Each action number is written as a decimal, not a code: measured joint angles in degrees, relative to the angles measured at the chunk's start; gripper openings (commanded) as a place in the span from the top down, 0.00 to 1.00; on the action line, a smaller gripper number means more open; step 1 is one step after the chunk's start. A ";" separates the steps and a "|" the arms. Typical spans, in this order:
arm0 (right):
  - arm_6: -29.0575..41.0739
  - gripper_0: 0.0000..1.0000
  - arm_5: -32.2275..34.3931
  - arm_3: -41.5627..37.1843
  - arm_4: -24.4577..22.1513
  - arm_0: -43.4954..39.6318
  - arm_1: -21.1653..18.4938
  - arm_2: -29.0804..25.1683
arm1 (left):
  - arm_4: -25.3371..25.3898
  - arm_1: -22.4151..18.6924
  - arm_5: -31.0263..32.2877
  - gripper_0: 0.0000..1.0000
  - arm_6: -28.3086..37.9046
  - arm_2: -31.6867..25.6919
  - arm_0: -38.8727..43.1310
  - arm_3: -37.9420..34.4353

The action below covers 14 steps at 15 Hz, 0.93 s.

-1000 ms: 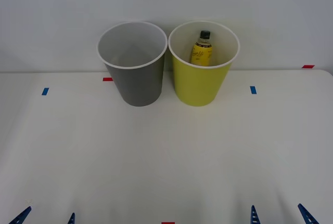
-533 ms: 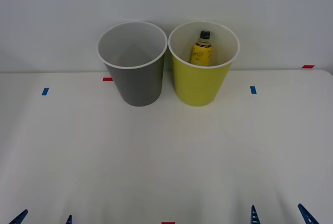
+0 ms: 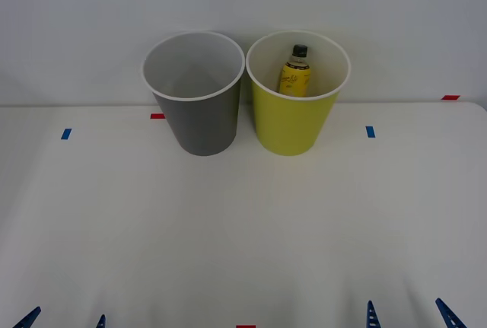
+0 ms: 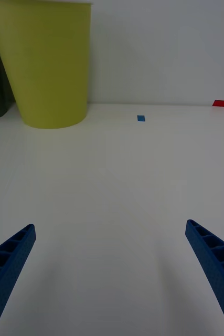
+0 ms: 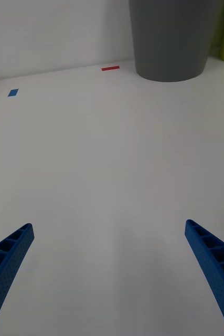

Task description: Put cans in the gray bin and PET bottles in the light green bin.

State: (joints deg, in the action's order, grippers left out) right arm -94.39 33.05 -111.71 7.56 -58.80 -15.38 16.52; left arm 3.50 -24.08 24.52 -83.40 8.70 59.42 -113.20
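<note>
In the front view, the gray bin [image 3: 194, 93] and the light green bin [image 3: 297, 93] stand side by side at the table's [image 3: 243, 221] far edge, nearly touching. The PET bottle [image 3: 294, 71], yellow-wrapped with dark print and a black cap, stands inside the light green bin, seemingly leaning on its far wall. The left gripper [image 3: 64, 319] and right gripper [image 3: 409, 314] wait at the near edge.

The right wrist view shows the right gripper's fingers [image 4: 9, 262] spread wide, holding nothing.

The left wrist view shows the left gripper's fingers [image 5: 7, 257] likewise spread and empty.
</note>
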 measured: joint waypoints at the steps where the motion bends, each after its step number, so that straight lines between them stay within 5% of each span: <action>1: 0.00 0.00 0.00 0.00 0.00 0.00 0.00 0.00 | 0.00 0.00 0.00 0.00 0.00 0.00 0.00 0.00; 14: 0.00 0.00 0.00 0.00 0.00 0.00 0.00 0.00 | 0.00 0.00 0.00 0.00 0.00 0.00 0.00 0.00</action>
State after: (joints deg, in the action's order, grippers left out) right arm -94.39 33.05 -111.71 7.56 -58.80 -15.38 16.52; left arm 3.50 -24.08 24.52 -83.41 8.70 59.42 -113.20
